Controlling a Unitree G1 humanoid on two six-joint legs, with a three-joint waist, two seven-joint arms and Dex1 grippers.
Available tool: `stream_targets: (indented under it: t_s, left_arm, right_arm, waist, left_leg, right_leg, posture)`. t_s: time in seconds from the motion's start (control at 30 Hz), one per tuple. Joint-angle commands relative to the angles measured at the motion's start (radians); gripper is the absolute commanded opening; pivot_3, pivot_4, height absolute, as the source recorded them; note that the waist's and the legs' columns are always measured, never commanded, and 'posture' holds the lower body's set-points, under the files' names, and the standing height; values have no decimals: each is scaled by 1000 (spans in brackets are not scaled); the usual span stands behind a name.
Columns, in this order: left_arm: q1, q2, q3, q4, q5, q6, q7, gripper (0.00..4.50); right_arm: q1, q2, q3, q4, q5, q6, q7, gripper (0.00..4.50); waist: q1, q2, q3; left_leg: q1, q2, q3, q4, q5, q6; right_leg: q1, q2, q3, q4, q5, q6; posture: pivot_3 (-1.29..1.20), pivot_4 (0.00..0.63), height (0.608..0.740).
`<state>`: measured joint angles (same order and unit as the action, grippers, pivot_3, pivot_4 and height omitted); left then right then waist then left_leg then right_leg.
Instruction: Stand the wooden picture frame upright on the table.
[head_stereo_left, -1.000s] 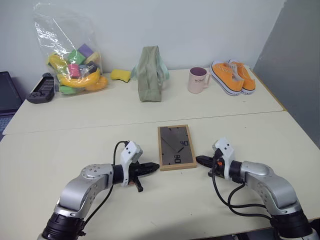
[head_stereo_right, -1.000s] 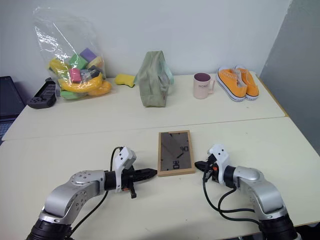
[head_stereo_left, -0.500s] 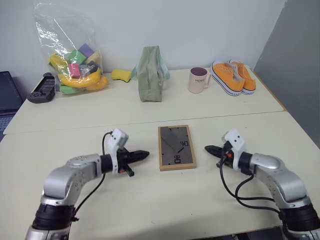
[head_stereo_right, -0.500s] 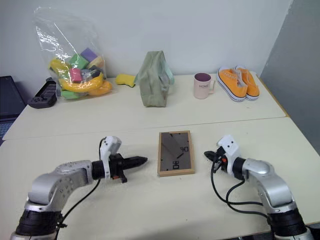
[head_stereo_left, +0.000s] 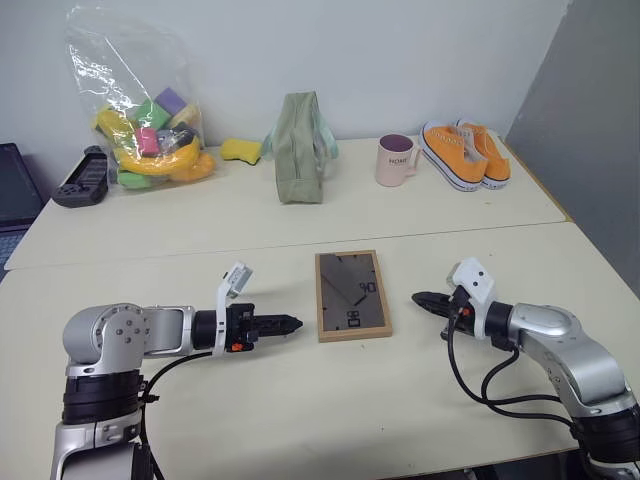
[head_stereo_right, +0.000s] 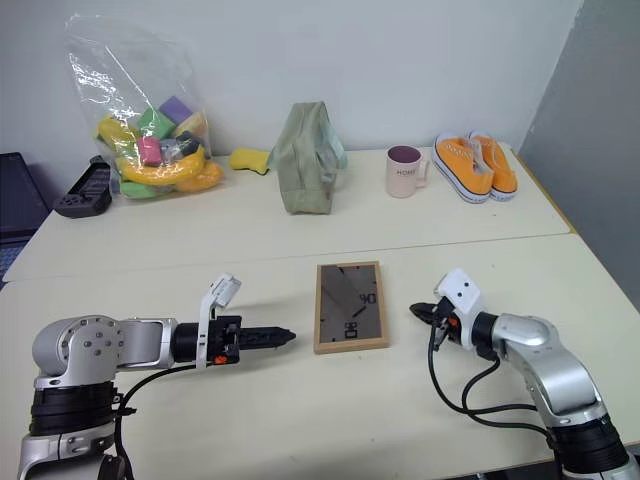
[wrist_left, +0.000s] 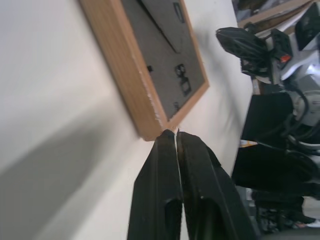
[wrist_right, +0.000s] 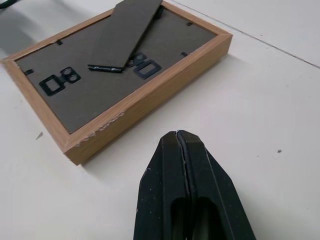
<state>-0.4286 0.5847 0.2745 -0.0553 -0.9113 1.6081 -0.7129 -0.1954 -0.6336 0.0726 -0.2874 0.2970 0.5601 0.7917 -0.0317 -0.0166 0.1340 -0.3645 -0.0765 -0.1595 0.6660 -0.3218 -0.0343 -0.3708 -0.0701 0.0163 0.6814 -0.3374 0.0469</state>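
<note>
Both arms: silver-grey metal shells, rounded joints, black sleeves at wrists. White camera block atop each wrist. Left gripper (head_stereo_left: 292, 323) and right gripper (head_stereo_left: 418, 298): black tapered fingers. Black cables loop beneath forearms. Small red-orange marks near wrists, possibly connectors.

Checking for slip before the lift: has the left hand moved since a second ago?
Yes. The left hand has drawn back from the wooden picture frame, toward the robot's left, leaving a gap.

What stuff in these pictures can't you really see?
- Wooden picture frame: picture side is face down on the table, hidden in every view.
- Mug lettering: too small, head views.
- Black gadget near the plastic bag: too small to identify.
</note>
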Motion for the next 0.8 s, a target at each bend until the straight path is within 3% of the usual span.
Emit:
stream_targets:
  t_s: [0.03, 0.57, 0.8]
  left_arm:
    - [-68, -10, 44, 62, -17, 6, 25, 1183]
    - [-66, -11, 31, 118, -103, 6, 105, 4354]
    - [-77, -45, 15, 162, -100, 6, 144, 4429]
  right_arm:
    - [4, -11, 19, -53, -1, -26, 22, 0]
    - [-6, -6, 26, -38, -7, -23, 13, 0]
    - [-31, 14, 51, -10, -23, -26, 9, 0]
  waist:
    - [0, 0, 0]
    - [0, 0, 0]
    - [-1, 0, 0]
  left_leg:
    - [0, 0, 0, 0, 0, 0]
    - [0, 0, 0, 0, 0, 0]
    - [0, 0, 0, 1, 0, 0]
  right_leg:
    - [0, 0, 0, 0, 0, 0]
    - [0, 0, 0, 0, 0, 0]
    - [0, 0, 1, 0, 0, 0]
  posture:
    - [0, 150, 740]
    - [0, 150, 740]
    - [0, 150, 740]
